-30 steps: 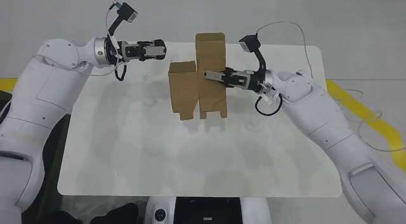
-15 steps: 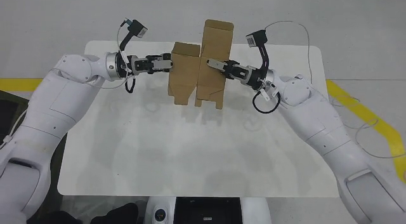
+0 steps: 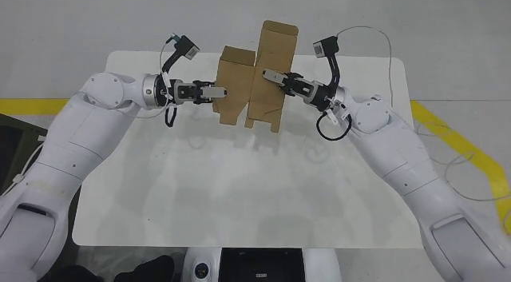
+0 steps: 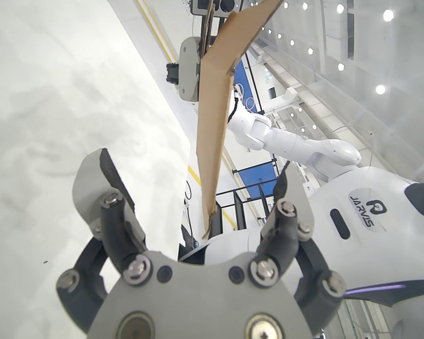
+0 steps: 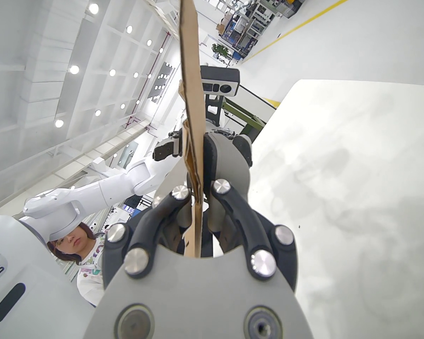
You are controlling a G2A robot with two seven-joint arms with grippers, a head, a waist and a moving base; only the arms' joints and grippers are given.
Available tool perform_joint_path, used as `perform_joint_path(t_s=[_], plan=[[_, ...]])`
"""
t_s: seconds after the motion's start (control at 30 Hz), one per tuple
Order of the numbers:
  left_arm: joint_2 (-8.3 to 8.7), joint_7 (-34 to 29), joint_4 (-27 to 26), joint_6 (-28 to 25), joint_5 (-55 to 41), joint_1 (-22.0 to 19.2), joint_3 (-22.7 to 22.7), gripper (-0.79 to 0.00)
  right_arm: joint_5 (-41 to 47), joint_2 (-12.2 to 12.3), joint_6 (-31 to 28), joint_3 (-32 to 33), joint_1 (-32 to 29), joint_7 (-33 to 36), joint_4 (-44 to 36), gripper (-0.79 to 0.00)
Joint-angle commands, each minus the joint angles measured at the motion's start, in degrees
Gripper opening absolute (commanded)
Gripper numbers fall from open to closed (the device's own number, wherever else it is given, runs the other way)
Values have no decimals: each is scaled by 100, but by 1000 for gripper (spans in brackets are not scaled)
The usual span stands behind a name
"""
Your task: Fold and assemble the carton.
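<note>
A flat brown carton [image 3: 254, 81] hangs upright above the far middle of the white table [image 3: 239, 194]. My right gripper [image 3: 269, 77] is shut on the carton's right panel, and in the right wrist view the carton's edge [image 5: 190, 72] runs up from between the closed fingers [image 5: 221, 158]. My left gripper [image 3: 219, 90] is at the carton's left panel. In the left wrist view this gripper [image 4: 194, 172] is open, with the carton's lower edge [image 4: 212, 135] between the two fingertips but touching neither.
A thin cable [image 3: 375, 38] loops over the table's far right corner. Yellow floor tape [image 3: 447, 134] runs past the table's right edge. The near half of the table is bare.
My left gripper has moved right, from just off the carton's far left corner up to its left panel. The right gripper has carried the carton a little farther back and tilted it.
</note>
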Motion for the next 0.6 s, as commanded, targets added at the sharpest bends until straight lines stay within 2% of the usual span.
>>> perform_joint_path(t_s=[0.0, 0.2, 0.5, 0.53, 0.57], plan=[[-8, -103, -52, 106, -31, 16, -2, -533, -15, -16, 0, 22, -7, 13, 32, -785], [-26, -243, -113, 246, -29, 73, -41, -785, -60, -63, 6, 93, -25, 40, 74, -785], [-80, -437, 96, 439, -138, 42, -134, -785, -155, -131, 24, 176, -36, 114, 89, -785], [-87, -463, 126, 466, -135, 33, -143, -785, -191, -136, 50, 178, -27, 159, 95, -631], [-94, -487, 150, 489, -127, 23, -151, -785, -207, -141, 90, 178, -22, 215, 93, -329]])
